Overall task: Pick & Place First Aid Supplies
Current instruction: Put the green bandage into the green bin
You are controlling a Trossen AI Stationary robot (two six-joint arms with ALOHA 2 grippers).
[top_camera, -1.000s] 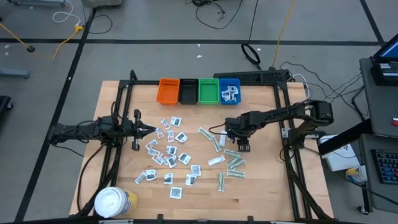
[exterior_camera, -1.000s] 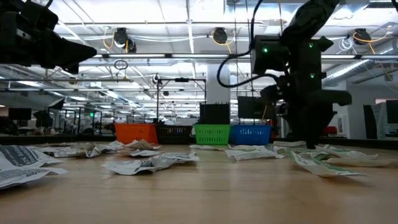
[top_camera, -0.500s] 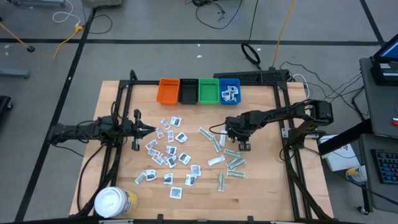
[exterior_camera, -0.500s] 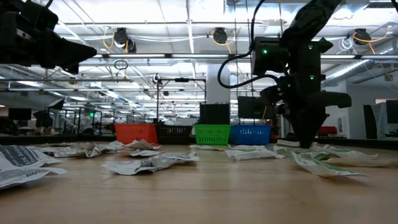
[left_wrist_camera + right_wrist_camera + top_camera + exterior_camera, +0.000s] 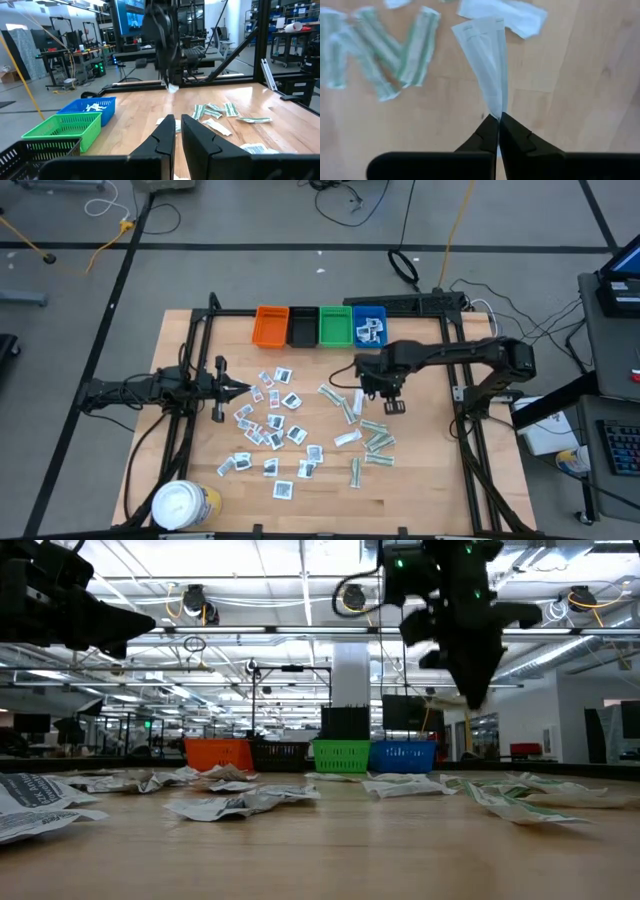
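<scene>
The first aid supplies lie spread over the wooden table: white squarish sachets [image 5: 270, 425] left of the middle, pale green-white strip wrappers [image 5: 375, 442] to the right. My right gripper [image 5: 498, 120], also in the low view [image 5: 477, 700], points down well above the strips and is shut on one pale strip packet [image 5: 487, 60]. That packet shows small and white under its fingers in the left wrist view [image 5: 173, 88]. My left gripper [image 5: 177, 131] waits level at the table's left, shut, with nothing between its fingers. My right gripper pinches one narrow end of the strip packet [image 5: 496, 111] between its two fingertips, coming from above and pointing down. The packet hangs below the fingers, lifted clear of the table, and widens toward its free end [image 5: 479, 27].
Orange [image 5: 271, 326], black [image 5: 302, 326], green [image 5: 335, 326] and blue [image 5: 369, 328] bins stand in a row at the far edge; the blue one holds a few packets. A white-lidded yellow tub [image 5: 183, 505] stands at the near left corner. Black frame rails run along both sides.
My right gripper has gone straight up from the table among the strip wrappers, mostly in the last half second. The strip packet has come off the table with it and now hangs clear below the fingers.
</scene>
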